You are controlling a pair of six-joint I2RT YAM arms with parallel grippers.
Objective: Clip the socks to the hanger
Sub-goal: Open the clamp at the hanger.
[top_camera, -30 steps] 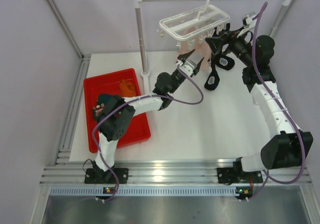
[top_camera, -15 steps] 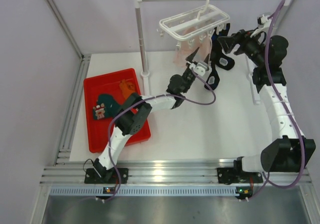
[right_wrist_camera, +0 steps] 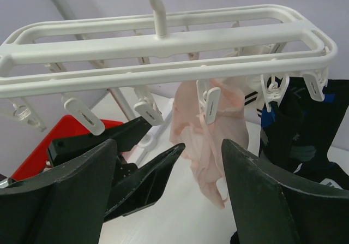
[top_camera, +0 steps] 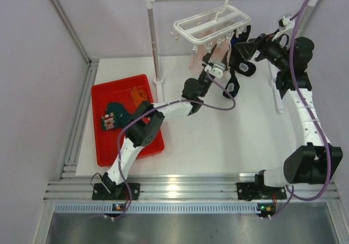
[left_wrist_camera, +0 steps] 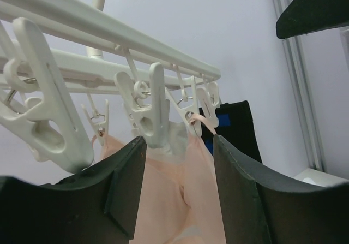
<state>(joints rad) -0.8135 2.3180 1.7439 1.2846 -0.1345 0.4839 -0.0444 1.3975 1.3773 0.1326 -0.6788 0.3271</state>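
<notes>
Both arms share one build. The left arm and the right arm have white tube-like links joined by bulky, rounded black joint housings, and each stands on a black base. A thin purple cable loops loosely along the left arm, and a second purple cable trails along the right. The left gripper and right gripper carry matte black, wedge-shaped fingers with flat inner faces.

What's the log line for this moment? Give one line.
left gripper open, empty, at hanger clips | right gripper open, empty | socks in red tray
</notes>
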